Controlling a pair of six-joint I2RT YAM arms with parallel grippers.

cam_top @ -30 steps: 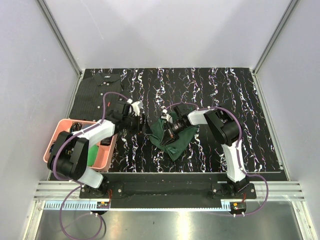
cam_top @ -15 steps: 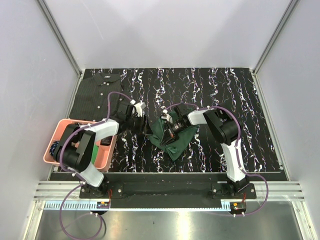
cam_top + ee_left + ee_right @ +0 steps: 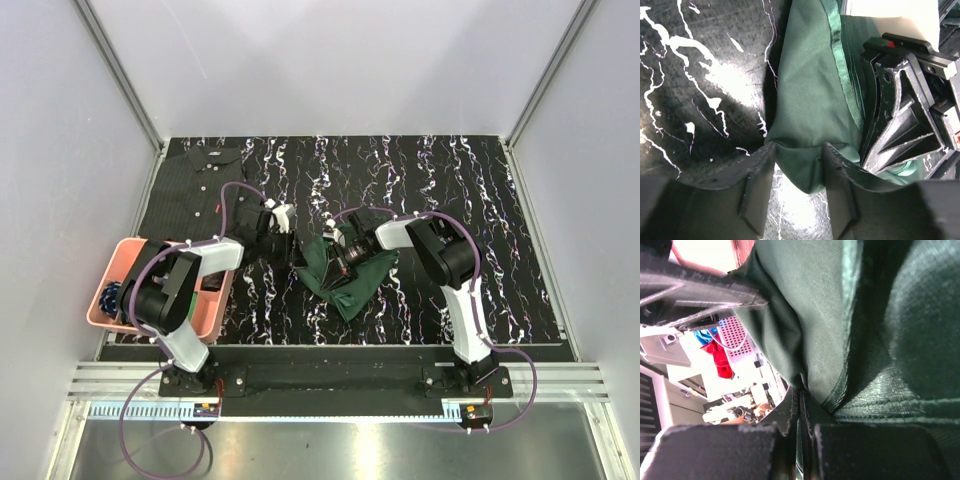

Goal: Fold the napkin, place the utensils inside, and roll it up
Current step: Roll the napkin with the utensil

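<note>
Folding is under way: the soft dark green cloth napkin (image 3: 812, 100) lies bunched between both tools. Right tool (image 3: 801, 407) pinches its hem; left tool (image 3: 797, 187), parted, straddles a fold, likely needing closure next.

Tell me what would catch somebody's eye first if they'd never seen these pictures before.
Probably the two pincers meeting at mid-table over the dark green napkin, which lies bunched on the black, white-streaked table. The right pincer is pinched shut on a fold of the cloth, while the left pincer straddles the cloth's edge with its jaws apart. A pink bin sits at the table's left edge, by a dark shirt.
</note>
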